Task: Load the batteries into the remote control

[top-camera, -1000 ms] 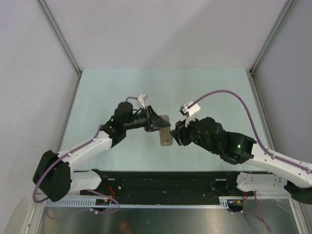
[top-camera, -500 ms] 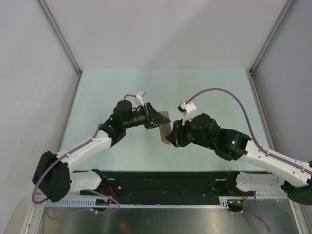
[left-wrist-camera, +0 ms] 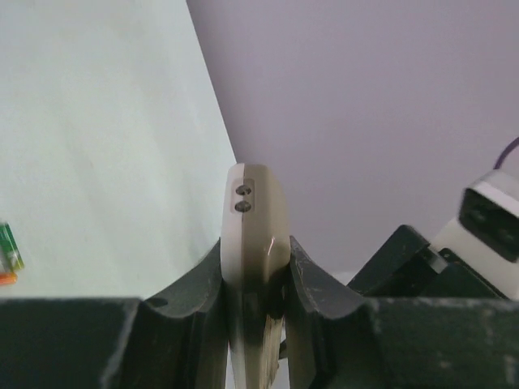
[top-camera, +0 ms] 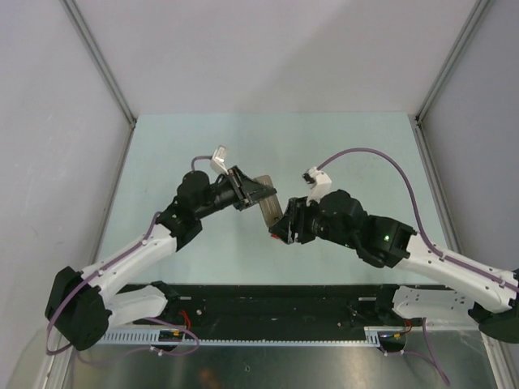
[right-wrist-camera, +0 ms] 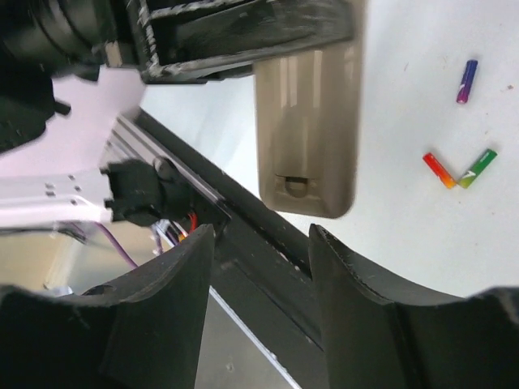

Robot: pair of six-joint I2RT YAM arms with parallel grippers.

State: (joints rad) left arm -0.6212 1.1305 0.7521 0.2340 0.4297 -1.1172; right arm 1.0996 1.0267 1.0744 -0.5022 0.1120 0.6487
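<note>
the left fingers are clenched on the remote, which is held up off the table near its middle, between the two arms. the remote slants down toward the right fingers, which sit just beside its lower end.

from the left wrist, the remote is seen edge-on: a slim pale strip pinched between the two dark left fingers, one pressed to each broad face. two small dots show on its far end. at the left border of this view, a green battery lies on the table, with a sliver of red just below it.

from the right wrist, the plain pale back of the remote faces the camera, with a small notch near its free end. its other end is gripped by the left fingers. the right fingers are spread apart and grasp nothing – the remote's free end hangs beyond their tips, not touching them.

on the table beyond the remote lie three batteries. the red battery and the green battery meet at one end, forming a v. the blue battery lies near them – apart, not touching.
</note>
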